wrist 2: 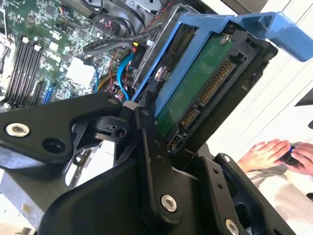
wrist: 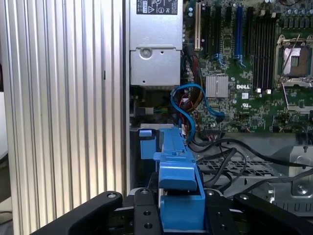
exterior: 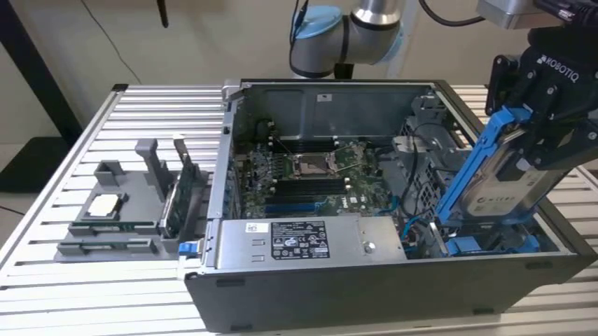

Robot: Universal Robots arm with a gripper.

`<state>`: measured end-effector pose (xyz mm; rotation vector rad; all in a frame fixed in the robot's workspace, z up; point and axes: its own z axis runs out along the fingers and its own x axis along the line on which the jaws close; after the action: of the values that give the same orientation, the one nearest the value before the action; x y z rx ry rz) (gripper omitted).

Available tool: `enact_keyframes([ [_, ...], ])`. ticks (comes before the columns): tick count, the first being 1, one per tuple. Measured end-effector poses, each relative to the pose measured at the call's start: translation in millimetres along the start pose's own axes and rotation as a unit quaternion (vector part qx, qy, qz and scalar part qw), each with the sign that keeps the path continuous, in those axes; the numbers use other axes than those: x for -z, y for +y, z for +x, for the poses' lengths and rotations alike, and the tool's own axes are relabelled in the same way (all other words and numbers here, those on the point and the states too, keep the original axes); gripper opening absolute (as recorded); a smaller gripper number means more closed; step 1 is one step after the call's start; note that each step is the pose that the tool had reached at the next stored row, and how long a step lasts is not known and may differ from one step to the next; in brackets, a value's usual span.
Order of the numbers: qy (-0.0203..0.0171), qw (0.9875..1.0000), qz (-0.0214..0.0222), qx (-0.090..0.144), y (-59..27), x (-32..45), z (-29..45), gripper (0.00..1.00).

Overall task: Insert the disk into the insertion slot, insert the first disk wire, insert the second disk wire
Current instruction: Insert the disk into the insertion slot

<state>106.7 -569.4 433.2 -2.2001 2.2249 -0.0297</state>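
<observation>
- The gripper (exterior: 540, 150), at the exterior view's right, is clamped on the disk (exterior: 509, 182). The disk hangs tilted with its lower end at the slot (exterior: 494, 243); whether they touch I cannot tell.
- The disk is probably stiff, fairly heavy and shock-sensitive. Its circuit face (wrist 2: 195, 93) is bare, so the edges of the carrier (wrist: 178, 196) look the safest hold.
- Blue cables (wrist: 188, 105) loop just beside the slot and could snag.
- Toward the exterior view's centre sits the supply box (exterior: 299, 241), with the motherboard (exterior: 309, 175) behind it.
- A parts stand (exterior: 122, 210) is at the exterior view's left, well apart.
</observation>
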Motion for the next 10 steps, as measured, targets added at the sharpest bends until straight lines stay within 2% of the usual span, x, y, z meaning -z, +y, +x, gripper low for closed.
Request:
enact_keyframes([
  [7,0.0006,1.0000,-0.0039,0.000,-3.5,-1.2,-0.1,0.33],
  [10,0.0006,1.0000,-0.0040,0.000,-3.6,-1.3,0.0,0.33],
])
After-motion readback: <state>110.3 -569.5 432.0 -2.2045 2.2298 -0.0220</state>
